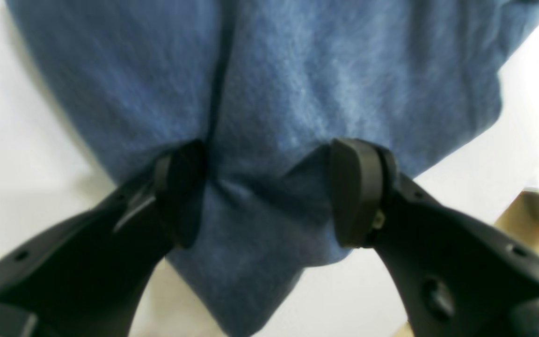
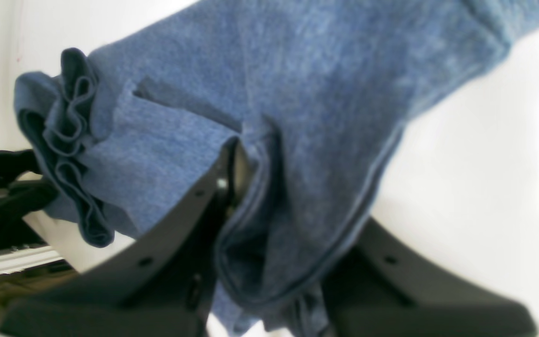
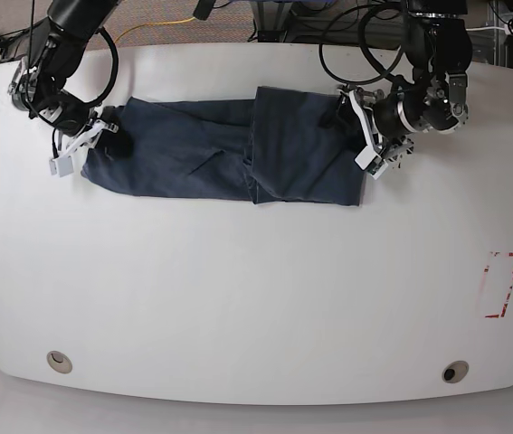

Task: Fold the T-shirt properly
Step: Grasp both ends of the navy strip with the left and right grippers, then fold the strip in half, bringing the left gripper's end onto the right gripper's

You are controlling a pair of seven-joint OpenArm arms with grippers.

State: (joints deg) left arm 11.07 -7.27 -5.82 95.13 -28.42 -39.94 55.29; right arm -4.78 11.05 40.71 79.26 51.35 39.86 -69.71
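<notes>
**T-shirt gripped at one end on the white table — a lengthwise fold is in hand**

In the left wrist view, the left gripper [image 1: 269,192] is seen with its jaws set apart and blue cloth of the T-shirt [image 1: 297,84] visible between them. In the right wrist view, the right gripper [image 2: 269,187] is pressed together on a hemmed edge, with ruffled layers of the T-shirt [image 2: 325,93] hanging beside it. In the base view, the T-shirt [image 3: 202,149] is laid as a long band across the far side of the table [image 3: 256,298], one end already doubled over; only one end is held by a gripper. The next move is judged to call for one end to be lifted and carried over the other — edges kept aligned.
</notes>
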